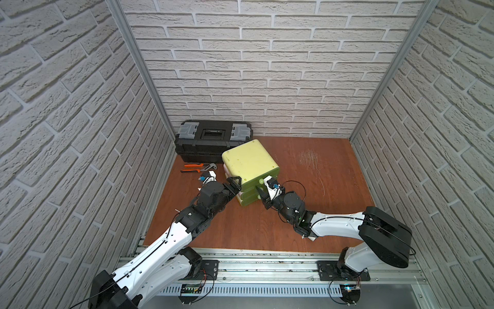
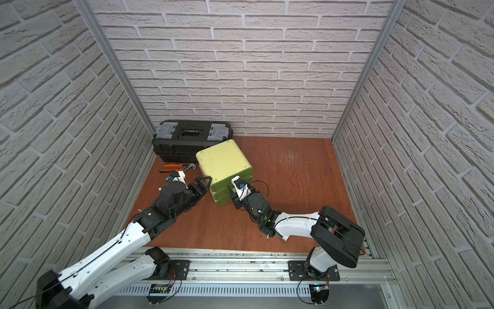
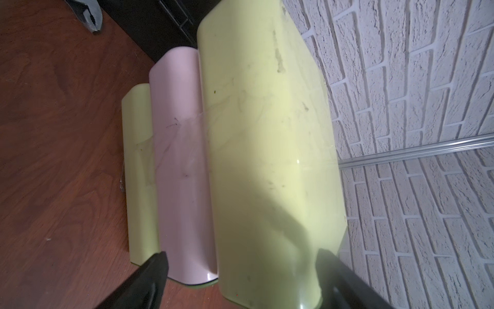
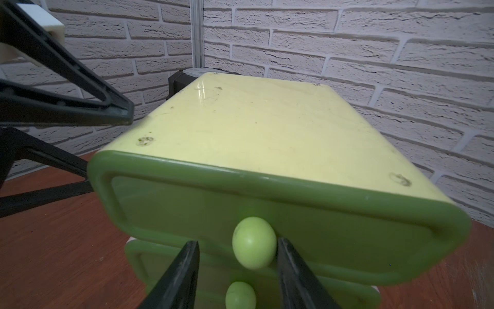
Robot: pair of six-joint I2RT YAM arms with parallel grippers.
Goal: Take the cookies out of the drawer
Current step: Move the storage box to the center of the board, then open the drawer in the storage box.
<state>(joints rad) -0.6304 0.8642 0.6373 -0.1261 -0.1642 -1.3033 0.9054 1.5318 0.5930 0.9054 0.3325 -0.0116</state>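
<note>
The drawer unit [image 1: 250, 160] [image 2: 223, 157] has a pale yellow body and green drawer fronts, all of them shut. The cookies are hidden. My right gripper [image 4: 238, 243] [image 1: 263, 188] is open at the top drawer [image 4: 347, 240]. Its jaws stand either side of the round knob [image 4: 254, 242]: one finger touches it, the other is a gap away. A second knob [image 4: 240, 295] shows below. My left gripper [image 3: 242, 255] [image 1: 235, 184] is open wide at the unit's left front corner, one finger above the top and one low beside it.
A black toolbox [image 1: 213, 139] stands against the back wall behind the unit. Orange-handled pliers [image 1: 197, 167] lie on the brown floor to its left. Brick walls close in three sides, and a metal rail [image 1: 267, 264] runs along the front.
</note>
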